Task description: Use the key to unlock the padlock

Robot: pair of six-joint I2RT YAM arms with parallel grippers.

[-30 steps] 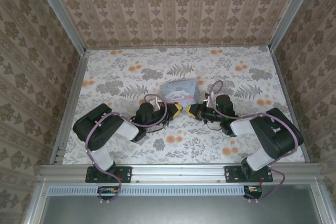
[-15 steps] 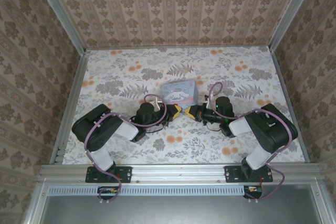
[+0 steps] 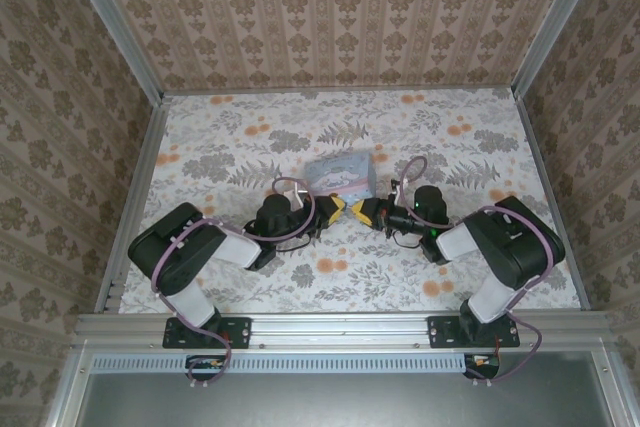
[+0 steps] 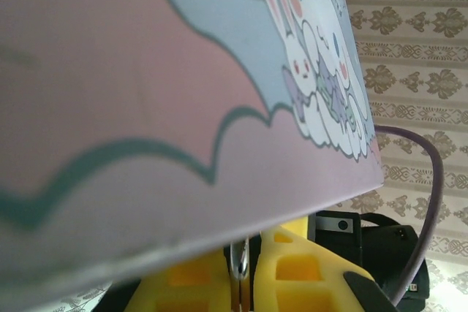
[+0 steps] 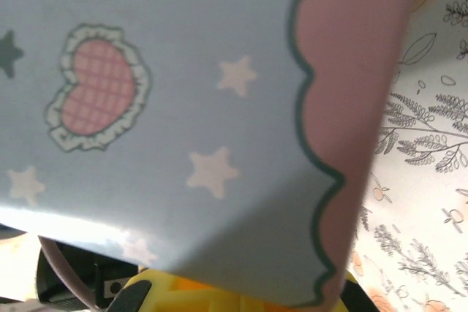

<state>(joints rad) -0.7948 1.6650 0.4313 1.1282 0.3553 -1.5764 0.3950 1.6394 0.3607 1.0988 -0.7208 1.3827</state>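
Cannot place the padlock or the key with any certainty: too small from above, and up close hidden by the cartoon tin (image 3: 340, 175). Closest candidate, in the left wrist view: a thin silvery metal sliver (image 4: 239, 272), upright, pinched between two yellow fingers (image 4: 292, 268) just under the tin's lower edge; key or shackle, cannot tell. Left end effector (image 3: 335, 209) closed almost fully, pads nearly touching with just that sliver between them, sitting just in front of the tin's near edge. Right end effector (image 3: 362, 212) just in front of the tin's near right corner, pointed toward the left one, a small gap between the two. How far open, cannot tell: just a strip of yellow finger (image 5: 219, 294) peeking from under the tin in the right wrist view. Tin pale blue with a pink scalloped border, white stars and a checked heart on one face, cartoon rabbits on another, near the middle of the floral table (image 3: 220, 147). Beyond the tin in the left wrist view, a black housing (image 4: 365, 235) and a purple cable (image 4: 431, 180) against patterned wallpaper.
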